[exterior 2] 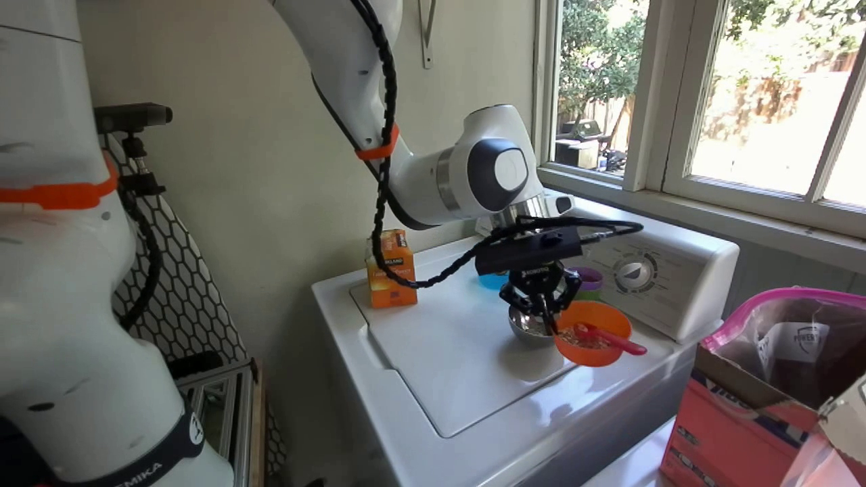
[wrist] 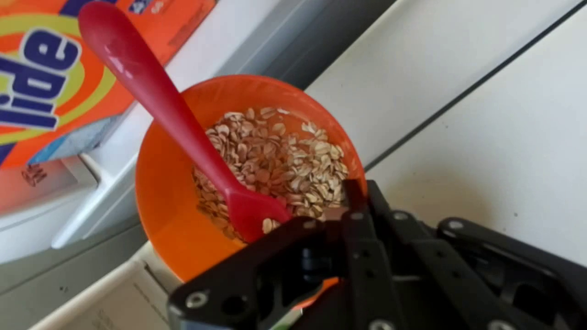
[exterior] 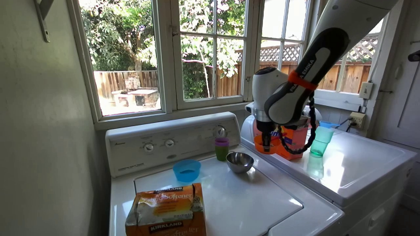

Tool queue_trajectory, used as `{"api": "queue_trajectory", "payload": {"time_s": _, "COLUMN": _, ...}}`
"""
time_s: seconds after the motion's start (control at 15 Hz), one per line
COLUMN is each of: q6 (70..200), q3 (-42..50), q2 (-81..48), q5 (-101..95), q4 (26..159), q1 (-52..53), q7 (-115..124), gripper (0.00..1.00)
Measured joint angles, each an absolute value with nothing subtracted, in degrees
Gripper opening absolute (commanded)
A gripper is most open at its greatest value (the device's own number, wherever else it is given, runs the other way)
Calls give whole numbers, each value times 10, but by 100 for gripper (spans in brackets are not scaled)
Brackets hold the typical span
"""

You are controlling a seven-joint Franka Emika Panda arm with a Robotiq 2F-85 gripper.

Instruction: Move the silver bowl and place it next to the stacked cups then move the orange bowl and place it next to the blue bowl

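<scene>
while clamping the rim of the orange bowl (wrist: 167, 197) in the gripper (wrist: 364, 185), pinched from inside and out, have it in the air, off the washer lid (exterior: 236, 196). have oats (wrist: 275, 165) and a red spoon (wrist: 190, 137) in it. farther out, see the silver bowl (exterior: 239, 167) on the lid, just beside the stacked cups (exterior: 221, 151); can't tell if touching. farther along, find the blue bowl (exterior: 186, 171), apart from the cups and well apart from the orange bowl. across the lid, see a kirkland fabric softener box (exterior: 167, 209). past the window (exterior: 215, 78), spot a wooden fence (exterior: 108, 83).
</scene>
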State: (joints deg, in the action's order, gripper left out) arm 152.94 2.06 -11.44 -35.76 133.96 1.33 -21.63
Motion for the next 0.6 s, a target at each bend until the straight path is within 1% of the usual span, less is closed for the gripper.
{"api": "queue_trajectory", "payload": {"time_s": 0.6, "q6": 1520, "q3": -42, "q2": -99, "q5": -403, "q4": 1336, "q1": 60, "q7": -239, "gripper": 1}}
